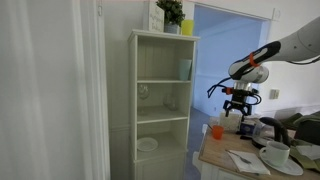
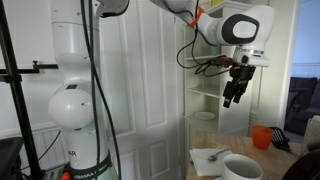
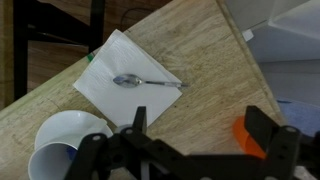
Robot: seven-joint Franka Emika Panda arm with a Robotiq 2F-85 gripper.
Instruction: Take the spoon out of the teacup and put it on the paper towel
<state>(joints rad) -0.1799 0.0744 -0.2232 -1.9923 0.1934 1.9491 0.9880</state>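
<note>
Currently spoon lies flat on towel, next to teacup. Gripper hangs well above, jaws spread, empty; spoon is off-centre from their gap.

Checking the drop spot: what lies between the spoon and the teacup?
In the wrist view, bare paper towel, a strip of wooden table and the saucer lie between the spoon and the teacup.
</note>
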